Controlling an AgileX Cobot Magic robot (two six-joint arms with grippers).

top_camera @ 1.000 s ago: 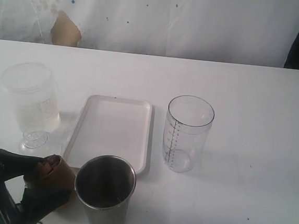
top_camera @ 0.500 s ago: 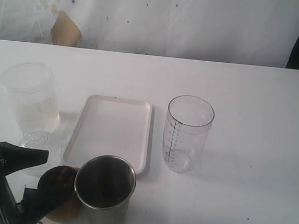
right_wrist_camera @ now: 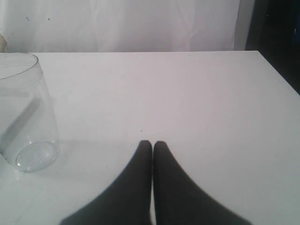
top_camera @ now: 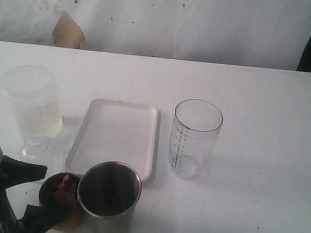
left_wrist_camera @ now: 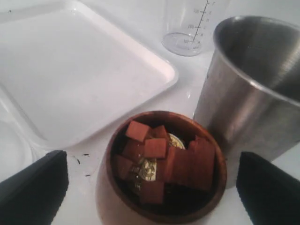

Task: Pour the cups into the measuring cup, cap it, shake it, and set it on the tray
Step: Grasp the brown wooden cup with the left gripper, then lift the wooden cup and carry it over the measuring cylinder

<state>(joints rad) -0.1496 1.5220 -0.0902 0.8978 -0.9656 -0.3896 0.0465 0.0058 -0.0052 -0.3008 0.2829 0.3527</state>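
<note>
My left gripper (left_wrist_camera: 152, 187) stood wide open with nothing in it, one finger (left_wrist_camera: 33, 187) on each side of the brown cup (left_wrist_camera: 164, 164) and neither touching its wall. The cup sat upright on the table, holding loose reddish-brown blocks with something gold-coloured beneath them.

I judged it stiff and fairly light, with a matte wall that pads should bite well. The loose load would shift as soon as it tipped. Being squat, it left little height to grip, so I reckoned the hold belonged across the middle of the outer wall, below the rim, squeezed level. The tumbler (left_wrist_camera: 253, 84) stood just beside it, perhaps touching; I could not tell. That left the finger on that side little room, and a nudge could slide the smooth steel.

Beyond the cup lay the tray (top_camera: 116, 135), bare. Past its right edge stood the measuring cup (top_camera: 195, 139), upright, uncapped and apparently empty. It looked like thin, light plastic, easy to knock over if a rim bumped it during the pour, so I thought it would need steadying.

My right gripper (right_wrist_camera: 152, 146) had its fingers pressed together on nothing, well above the table, with the measuring cup off to one side.
</note>
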